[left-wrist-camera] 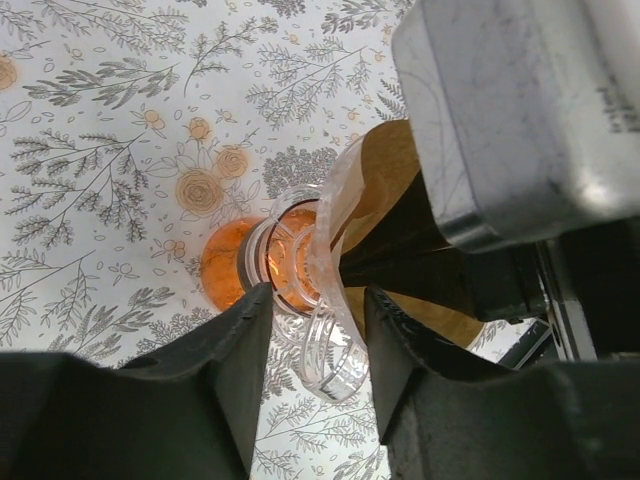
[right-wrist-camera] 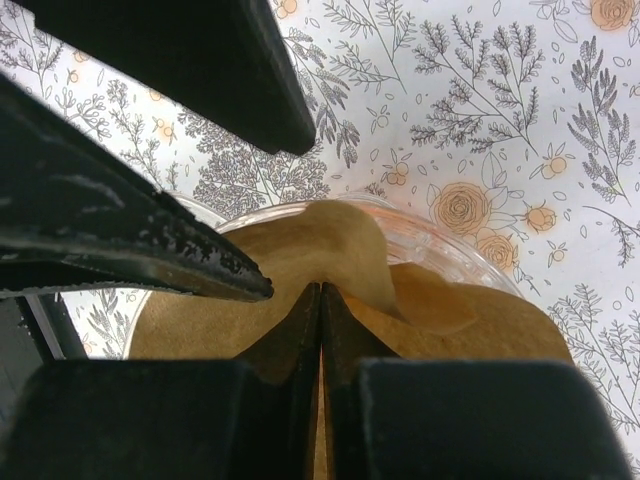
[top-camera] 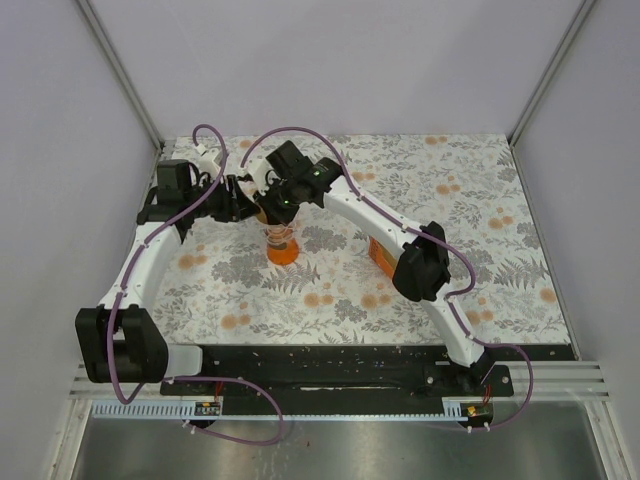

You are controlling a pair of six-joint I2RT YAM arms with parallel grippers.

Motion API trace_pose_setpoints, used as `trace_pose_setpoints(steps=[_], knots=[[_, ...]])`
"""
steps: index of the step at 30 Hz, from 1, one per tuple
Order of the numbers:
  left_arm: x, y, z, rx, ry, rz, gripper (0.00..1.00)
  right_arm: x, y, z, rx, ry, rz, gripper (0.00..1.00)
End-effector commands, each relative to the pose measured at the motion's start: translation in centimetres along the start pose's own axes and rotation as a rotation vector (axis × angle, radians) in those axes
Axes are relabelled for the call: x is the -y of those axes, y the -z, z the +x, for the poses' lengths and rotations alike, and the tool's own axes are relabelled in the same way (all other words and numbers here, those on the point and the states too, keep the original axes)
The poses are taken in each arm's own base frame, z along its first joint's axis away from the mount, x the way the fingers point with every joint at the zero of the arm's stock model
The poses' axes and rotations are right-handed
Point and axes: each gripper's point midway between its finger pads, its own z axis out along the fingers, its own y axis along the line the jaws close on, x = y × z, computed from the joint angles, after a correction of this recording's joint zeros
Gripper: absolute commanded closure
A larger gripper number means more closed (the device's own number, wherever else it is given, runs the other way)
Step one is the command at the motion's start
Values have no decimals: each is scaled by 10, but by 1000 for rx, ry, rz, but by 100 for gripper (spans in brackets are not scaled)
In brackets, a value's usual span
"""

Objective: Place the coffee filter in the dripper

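Right wrist, coffee filter [right-wrist-camera: 300,270] over dripper [right-wrist-camera: 432,232], left fingers [right-wrist-camera: 110,215] alongside

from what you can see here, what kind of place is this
Probably a robot test booth, not a kitchen: bare white walls with metal posts box in the table, two robot arms are bolted at its near edge, and they work on a dripper and paper filter.

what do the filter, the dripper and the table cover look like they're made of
Thin light-brown cone filter: matte paper, judging by its soft folds and creases.
Small funnel-topped dripper with orange base: clear glossy plastic or glass, unclear which; its funnel is see-through.
Floral table cover: matte printed cloth or vinyl.
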Motion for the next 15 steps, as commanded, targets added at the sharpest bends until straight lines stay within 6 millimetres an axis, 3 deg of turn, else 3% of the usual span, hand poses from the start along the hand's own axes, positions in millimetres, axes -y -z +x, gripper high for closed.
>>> trace_pose_setpoints(steps=[1, 9, 15], knots=[[-2, 7, -3, 8, -17, -4, 61, -14, 21, -23, 56, 32, 5, 90], [2, 10, -3, 9, -6, 26, 73, -14, 47, -48, 144, 45, 42, 75], [6, 14, -6, 22, -20, 33, 75, -13, 53, -54, 172, 38, 66, 68]])
